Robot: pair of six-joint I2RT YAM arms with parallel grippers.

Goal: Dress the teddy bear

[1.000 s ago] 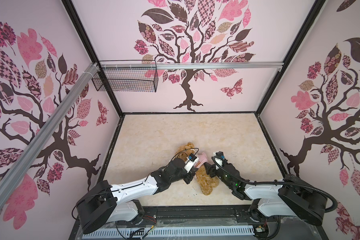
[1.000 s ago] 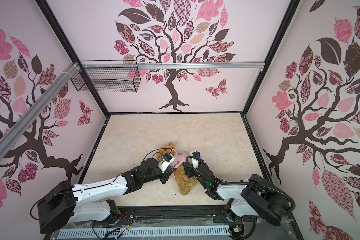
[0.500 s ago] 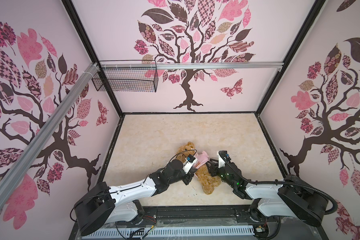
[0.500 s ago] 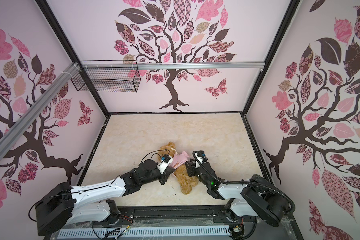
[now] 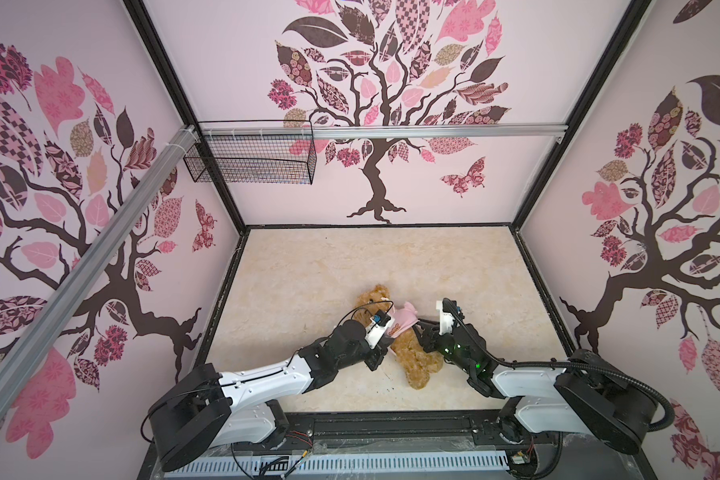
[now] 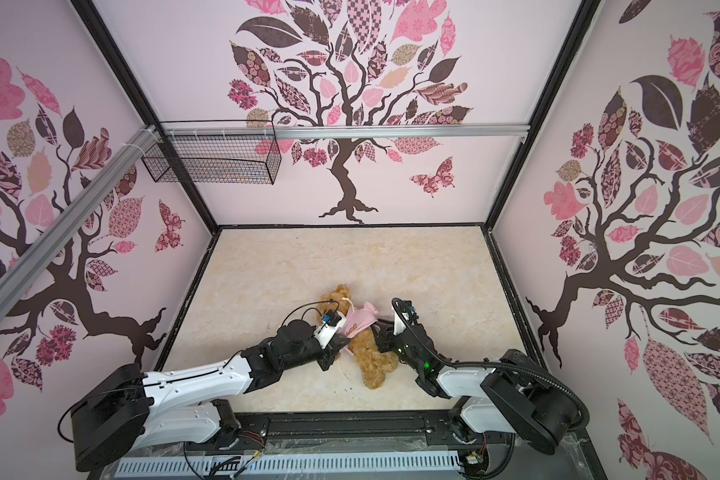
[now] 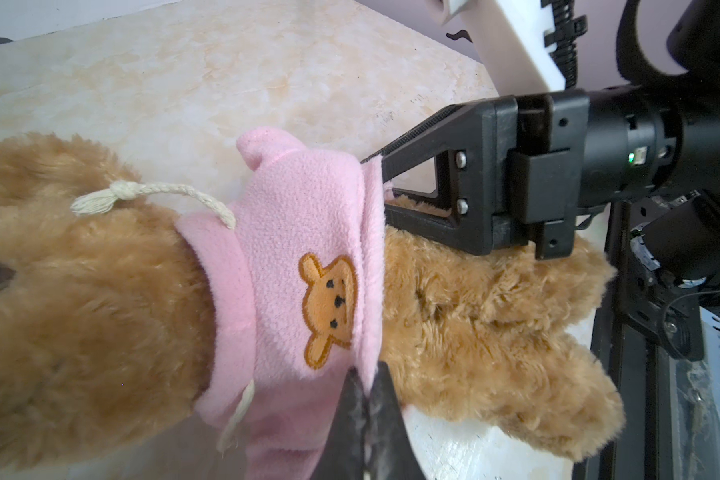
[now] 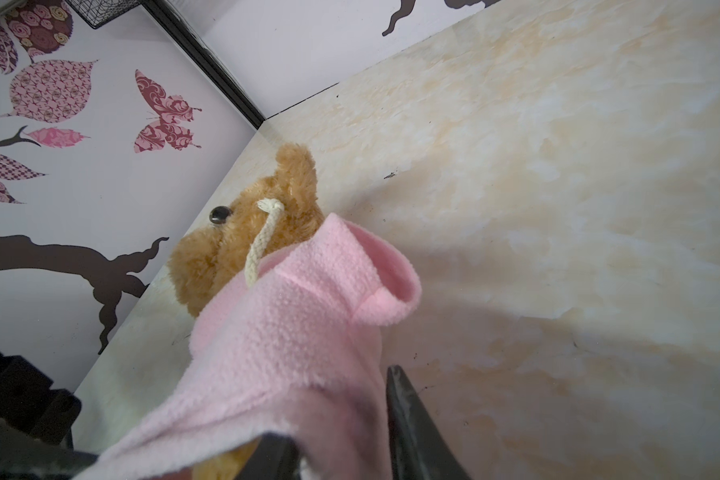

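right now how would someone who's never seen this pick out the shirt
On the beige marbled table, near the front, lies a brown bear. The shirt is bunched round its neck and chest: the only pink fleece there, with an orange bear face and cream drawstrings.

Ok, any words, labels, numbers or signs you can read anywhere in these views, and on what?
No readable text in any view.
pink shirt: only an orange bear-face emblem, a picture with no lettering.
wall decals: trees, leaves and butterflies, no words.
left arm and right arm: no marking legible at this size.
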